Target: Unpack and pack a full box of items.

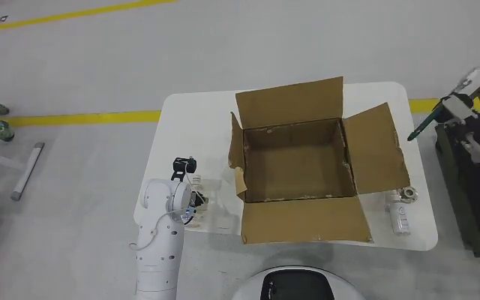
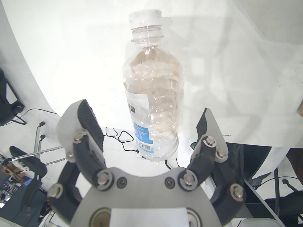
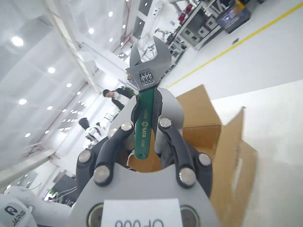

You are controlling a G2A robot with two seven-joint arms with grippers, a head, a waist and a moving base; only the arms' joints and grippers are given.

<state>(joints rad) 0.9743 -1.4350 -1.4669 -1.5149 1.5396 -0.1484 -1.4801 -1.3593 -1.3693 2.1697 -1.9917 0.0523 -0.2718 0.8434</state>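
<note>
An open cardboard box [image 1: 289,103] stands in the middle of the white table [image 1: 196,120], its inside bare as far as I can see. A clear plastic bottle [image 2: 153,90] with a white cap lies on the table to the box's left. My left gripper [image 2: 144,109] is open, one finger on each side of the bottle and not touching it; from above it is at the table's left front corner [image 1: 196,197]. My right gripper [image 3: 148,100] is shut on a green-handled adjustable wrench [image 3: 148,72], held in the air off the table's far right corner [image 1: 426,126], with the box [image 3: 201,109] behind it.
On the table right of the box lie a white bottle-like item [image 1: 403,219] and a small metal part [image 1: 406,195]. A dark rack [image 1: 459,176] stands beyond the table's right edge.
</note>
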